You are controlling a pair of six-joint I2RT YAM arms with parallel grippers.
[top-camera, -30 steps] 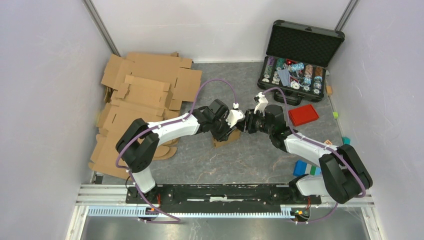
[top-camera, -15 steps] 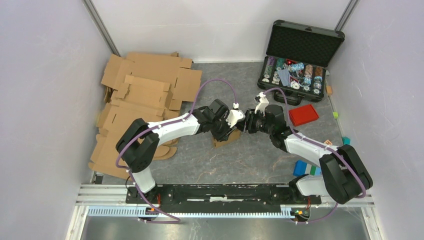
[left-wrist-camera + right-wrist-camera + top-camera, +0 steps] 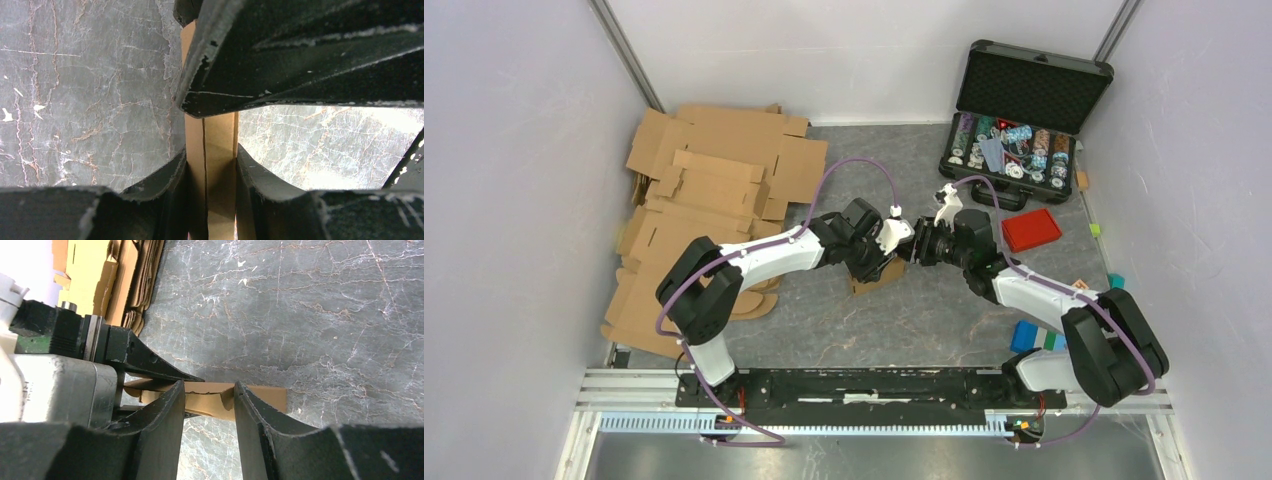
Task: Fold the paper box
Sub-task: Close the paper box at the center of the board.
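Note:
The paper box (image 3: pixel 871 283), small and brown, sits mid-table, mostly hidden under the two grippers. In the left wrist view its cardboard (image 3: pixel 215 160) stands pinched between both fingers, so my left gripper (image 3: pixel 211 150) (image 3: pixel 876 262) is shut on it. My right gripper (image 3: pixel 914 250) faces it from the right. In the right wrist view the right gripper (image 3: pixel 209 385) is open, with bare floor showing between its fingers. Its tips rest at the edge of the box (image 3: pixel 260 396), either side of a torn flap. The right gripper's dark finger (image 3: pixel 300 50) fills the top of the left wrist view.
A pile of flat cardboard sheets (image 3: pixel 709 190) covers the left side of the table. An open black case (image 3: pixel 1022 120) of chips stands at the back right, with a red lid (image 3: pixel 1030 230) in front of it. Small coloured blocks (image 3: pixel 1034 337) lie by the right arm's base.
My right gripper's jaws have widened a little at the box's edge. The left gripper and the box have stayed put.

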